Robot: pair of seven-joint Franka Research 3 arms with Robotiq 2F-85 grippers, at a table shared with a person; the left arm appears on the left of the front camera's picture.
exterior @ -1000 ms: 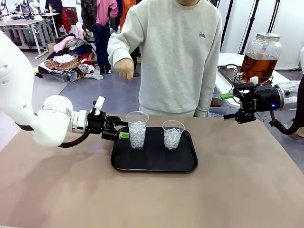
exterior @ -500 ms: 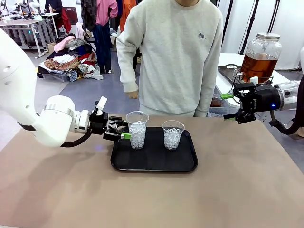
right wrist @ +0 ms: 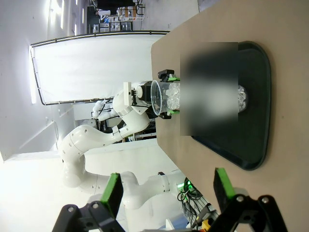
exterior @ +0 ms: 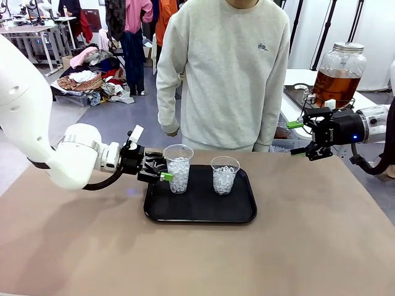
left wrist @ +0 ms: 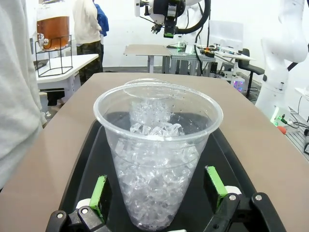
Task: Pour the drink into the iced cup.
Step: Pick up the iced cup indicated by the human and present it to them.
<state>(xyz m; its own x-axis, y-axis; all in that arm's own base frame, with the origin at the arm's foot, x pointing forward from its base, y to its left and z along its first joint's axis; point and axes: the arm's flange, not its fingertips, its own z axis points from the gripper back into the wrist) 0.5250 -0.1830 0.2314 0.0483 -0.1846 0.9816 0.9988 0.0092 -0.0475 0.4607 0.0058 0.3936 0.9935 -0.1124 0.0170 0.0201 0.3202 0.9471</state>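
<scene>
Toward the table's far edge, tray [exterior: 200, 220]: black with rounded corners, lying flat at the middle of the edge in front of the person; it carries two cups.
Left cup [exterior: 178, 168]: clear plastic, upright on the tray's left end, near its far-left corner; filled most of the way with white ice cubes and holding no liquid that I can see. The left wrist view shows its rim [left wrist: 157, 104] wide open and the ice heaped inside.
Right cup [exterior: 224, 174]: the same kind, upright on the tray's far side just right of its middle, apart from the left cup; also packed with ice.
Drink [exterior: 334, 86]: amber-brown, filling the lower part of a lidded glass dispenser jar [exterior: 338, 58] on a wire stand; the jar sits on a separate white side table beyond the table's far-right corner.
Left gripper [exterior: 162, 169]: reaches in low over the tray's left edge. Its green-padded fingers [left wrist: 99, 194] are spread, one on each side of the left cup's lower part, with a gap showing between pads and cup wall.
Right gripper [exterior: 296, 137]: hovers above the table's far-right corner, aimed toward the tray, fingers spread wide with nothing between them.
Person [exterior: 228, 74]: in a grey sweatshirt, standing at the far edge behind the tray.
</scene>
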